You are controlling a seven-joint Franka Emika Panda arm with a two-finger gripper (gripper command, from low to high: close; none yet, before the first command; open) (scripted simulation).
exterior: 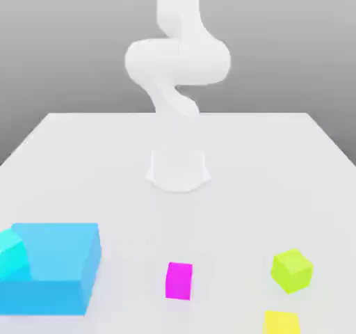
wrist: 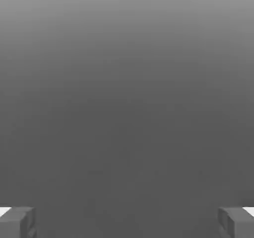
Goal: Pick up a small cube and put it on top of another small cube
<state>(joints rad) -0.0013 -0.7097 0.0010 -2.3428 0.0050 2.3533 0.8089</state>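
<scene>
Nothing is done yet — the gripper [wrist: 127, 222] is spread wide and holds nothing. The magenta cube [exterior: 179, 280] sits alone beside the big blue block [exterior: 52, 266], unstacked — all steps remain.

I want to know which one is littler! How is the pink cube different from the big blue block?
The pink cube is much smaller than the blue block. The pink cube is magenta; the blue block is light blue. The pink cube sits near the middle front of the table; the blue block sits at the exterior view's left, with a cyan piece against it. Both are plain, boxy, and rest on the table.
</scene>
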